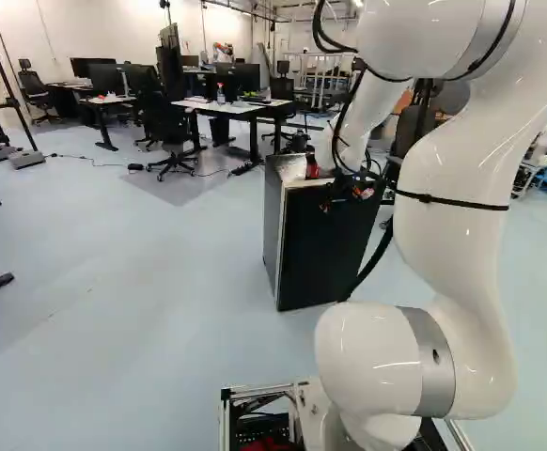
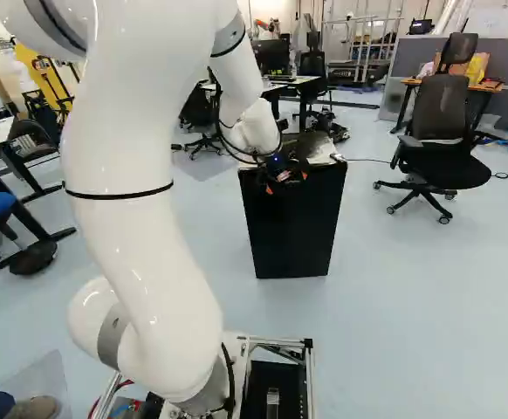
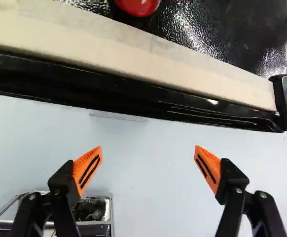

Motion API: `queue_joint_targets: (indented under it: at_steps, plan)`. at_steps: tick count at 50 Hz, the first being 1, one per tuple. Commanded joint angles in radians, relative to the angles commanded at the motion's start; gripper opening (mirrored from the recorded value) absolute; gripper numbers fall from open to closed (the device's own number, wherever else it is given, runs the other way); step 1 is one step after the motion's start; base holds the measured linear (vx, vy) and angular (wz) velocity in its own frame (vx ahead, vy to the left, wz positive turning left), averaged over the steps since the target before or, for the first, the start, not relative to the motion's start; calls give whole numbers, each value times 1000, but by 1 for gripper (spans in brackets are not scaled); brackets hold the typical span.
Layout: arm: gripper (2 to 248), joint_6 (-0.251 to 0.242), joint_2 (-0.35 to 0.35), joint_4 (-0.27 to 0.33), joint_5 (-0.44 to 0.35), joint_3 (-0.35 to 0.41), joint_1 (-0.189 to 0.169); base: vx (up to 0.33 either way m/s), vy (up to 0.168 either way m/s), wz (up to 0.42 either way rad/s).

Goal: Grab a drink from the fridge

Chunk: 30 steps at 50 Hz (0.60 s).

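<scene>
My gripper (image 2: pixel 286 172) is at the near top edge of the black fridge (image 2: pixel 293 231), as the right base view has it. In the wrist view the gripper (image 3: pixel 148 154) is open, its orange-padded fingers wide apart with only floor showing between them. The fridge's top edge (image 3: pixel 133 54), a pale strip beside a black rim, runs across ahead of the fingertips without touching them. A black hinge-like corner piece (image 3: pixel 283 101) ends that rim. On the fridge's dark top stands a red thing (image 1: pixel 312 166), seen in the wrist view as a round red shape (image 3: pixel 137 6). The fridge's inside is not visible.
Desks (image 1: pixel 226 108) with monitors and office chairs stand beyond the fridge. Another office chair (image 2: pixel 442 140) is to the fridge's right in the right base view. Part of my base's metal frame (image 3: pixel 91 210) appears beside one finger. Another robot (image 1: pixel 224 49) stands far back.
</scene>
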<state>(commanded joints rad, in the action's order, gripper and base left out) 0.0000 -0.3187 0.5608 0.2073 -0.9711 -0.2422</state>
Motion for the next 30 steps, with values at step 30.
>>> queue_joint_targets:
  at_steps: [30]
  plan:
    - [247,0,109,-7,-267,133,35,0,0,0]
